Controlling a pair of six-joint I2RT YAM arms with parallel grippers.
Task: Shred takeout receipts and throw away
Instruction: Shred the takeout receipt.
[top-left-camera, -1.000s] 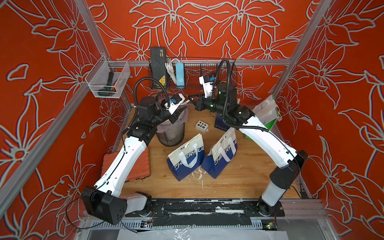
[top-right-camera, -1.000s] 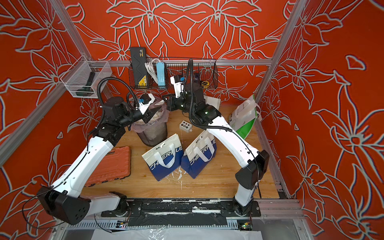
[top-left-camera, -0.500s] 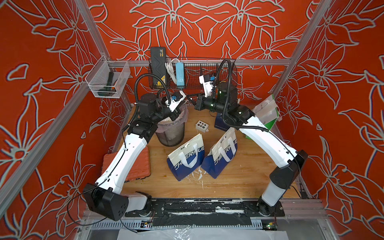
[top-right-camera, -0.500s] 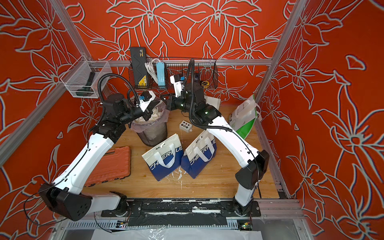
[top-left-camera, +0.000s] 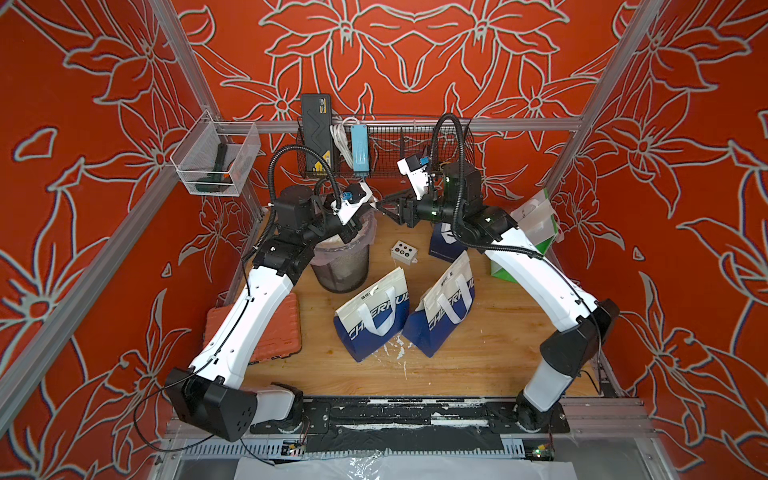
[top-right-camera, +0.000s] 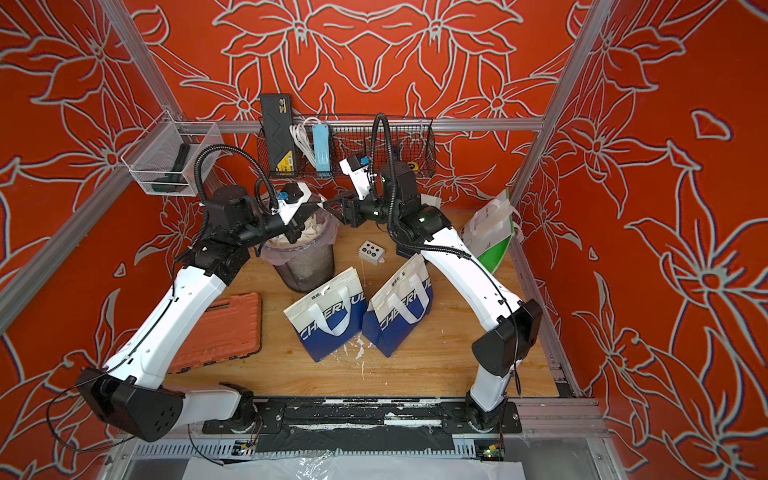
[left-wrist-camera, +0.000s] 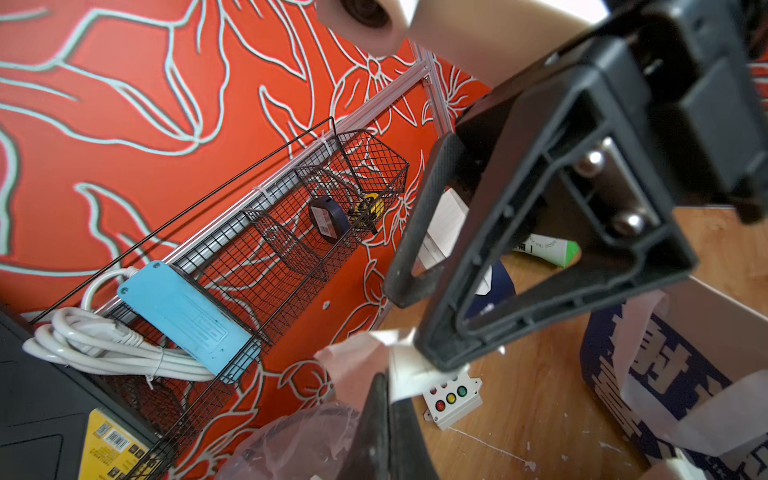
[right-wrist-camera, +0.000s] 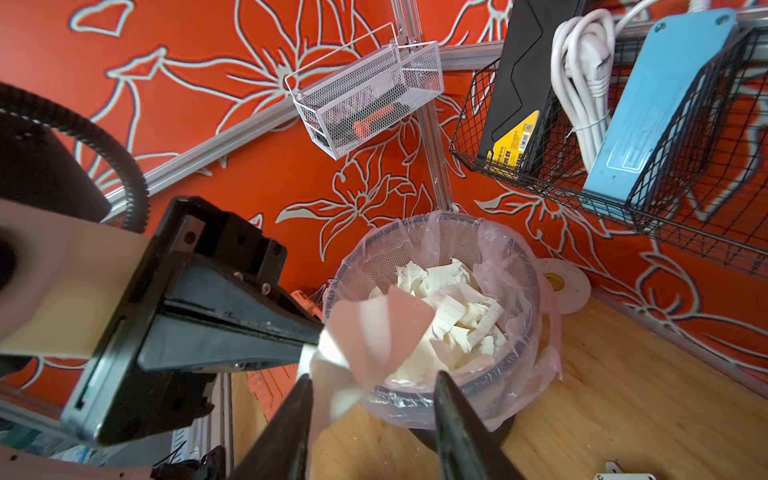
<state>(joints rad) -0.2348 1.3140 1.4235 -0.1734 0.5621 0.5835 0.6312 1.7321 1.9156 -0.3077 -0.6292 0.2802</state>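
A torn piece of takeout receipt (right-wrist-camera: 374, 332) hangs over the lined mesh bin (right-wrist-camera: 519, 249). My left gripper (right-wrist-camera: 318, 338) is shut on its edge; in the left wrist view the slip (left-wrist-camera: 399, 365) sticks out of the closed tips (left-wrist-camera: 388, 384). My right gripper (right-wrist-camera: 374, 395) stands open, its jaws either side of the slip, and one of its fingers (left-wrist-camera: 440, 349) lies against the paper. Several torn white pieces (right-wrist-camera: 457, 307) lie in the bin. In both top views the two grippers (top-left-camera: 368, 205) (top-left-camera: 390, 208) meet above the bin (top-left-camera: 340, 266) at the back.
Two blue-and-white CHERRUL bags (top-left-camera: 374, 320) (top-left-camera: 444, 307) stand mid-table. A small button box (top-left-camera: 403, 252) lies behind them. An orange tool case (top-left-camera: 278, 328) lies under the left arm. A wire basket (top-left-camera: 386, 149) hangs on the back rail, and a green-and-white bag (top-left-camera: 536, 220) leans back right.
My right gripper has opened and let go of the slip. My left gripper closed on it and has stayed shut, shifting slightly towards the back above the bin.
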